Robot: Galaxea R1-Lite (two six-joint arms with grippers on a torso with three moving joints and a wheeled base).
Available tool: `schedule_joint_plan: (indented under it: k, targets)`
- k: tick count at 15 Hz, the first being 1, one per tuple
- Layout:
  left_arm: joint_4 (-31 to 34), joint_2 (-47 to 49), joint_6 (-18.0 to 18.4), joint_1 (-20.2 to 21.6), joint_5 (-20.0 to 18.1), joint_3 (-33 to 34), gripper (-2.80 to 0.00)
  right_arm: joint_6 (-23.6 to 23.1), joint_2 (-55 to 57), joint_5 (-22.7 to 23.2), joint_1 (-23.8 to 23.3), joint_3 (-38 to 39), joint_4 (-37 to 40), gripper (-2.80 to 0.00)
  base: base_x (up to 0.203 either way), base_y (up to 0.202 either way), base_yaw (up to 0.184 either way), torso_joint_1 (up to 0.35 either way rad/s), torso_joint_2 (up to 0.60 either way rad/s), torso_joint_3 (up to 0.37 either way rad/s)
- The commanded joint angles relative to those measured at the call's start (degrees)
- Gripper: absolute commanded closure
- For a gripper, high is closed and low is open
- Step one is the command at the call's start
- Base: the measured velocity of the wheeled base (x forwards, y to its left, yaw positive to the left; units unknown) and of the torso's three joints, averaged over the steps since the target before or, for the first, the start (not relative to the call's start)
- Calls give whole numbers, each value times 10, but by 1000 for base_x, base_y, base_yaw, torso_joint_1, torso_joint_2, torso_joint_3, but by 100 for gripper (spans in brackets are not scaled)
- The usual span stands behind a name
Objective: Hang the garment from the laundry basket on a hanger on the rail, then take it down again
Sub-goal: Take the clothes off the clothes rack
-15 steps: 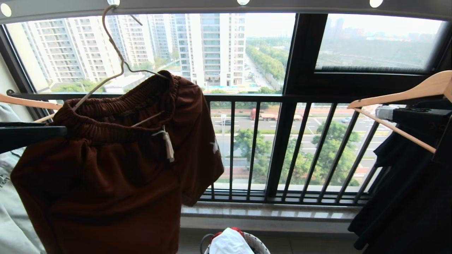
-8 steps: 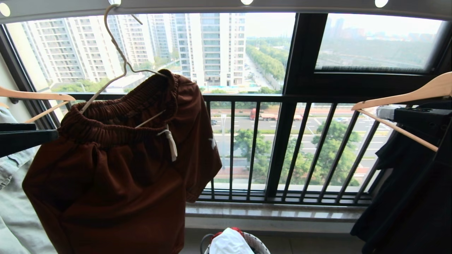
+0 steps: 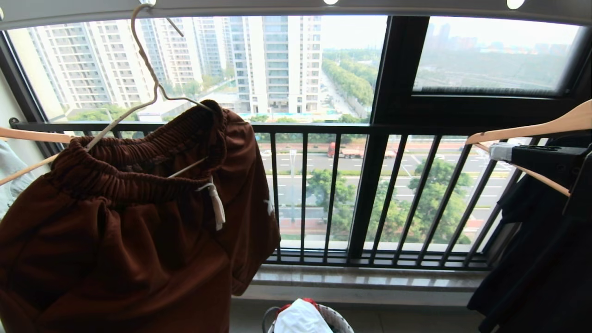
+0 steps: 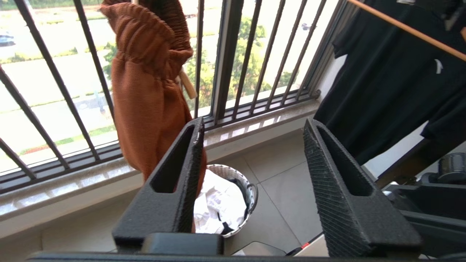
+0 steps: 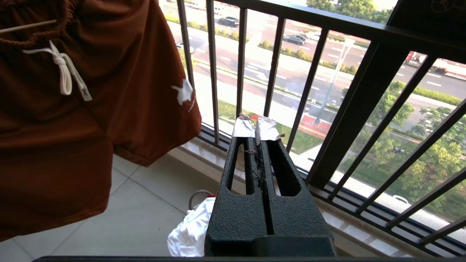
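The rust-brown shorts with the gathered elastic waistband and white drawstring (image 3: 125, 222) are seen hung on the thin cream-white wire hanger (image 3: 143, 78), whose long hook is caught in a hole of the flat grey overhead rail (image 3: 259, 7) at the upper left. A second ago the dark tip of the left arm was seen at the left edge of the head view, just beside the waistband; it is now gone from that view, and the shorts have swung nearer and lower to the left, with the hanger tilted. From this it is judged that the garment has been let go and that the hanging half of the task is done, with the taking down not yet begun.

In its own wrist view the left gripper (image 4: 251, 145) is seen with its jaws partly apart and nothing between them, drawn off from the shorts. The right gripper (image 5: 255, 127) is parked to the right, closed tight and empty. The small round laundry basket with the whitish patterned rim (image 3: 340, 319) is on the floor below, with a white cloth (image 3: 300, 319) left in it.
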Motion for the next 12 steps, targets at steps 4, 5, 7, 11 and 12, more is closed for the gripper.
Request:
schedule_joint_plan:
  k: [4,5,7,11,12]
  targets:
    - [6,-87,-68,-44,-109,3,0,2,-62,-67,-1,3,75,0,0,0,0,0,0,0]
    - [7,-88,-74,-65,-117,3,0,2,-73,-98,-1,-5,102,0,0,0,0,0,0,0]
    - [8,-97,-93,-114,-120,7,0,2,-117,-139,-1,-12,160,0,0,0,0,0,0,0]
    - [10,-127,-141,-175,-81,8,0,2,-200,-217,-19,-14,247,0,0,0,0,0,0,0]
    - [16,-141,-149,-175,-79,8,0,2,-222,-227,-37,-14,268,0,0,0,0,0,0,0]
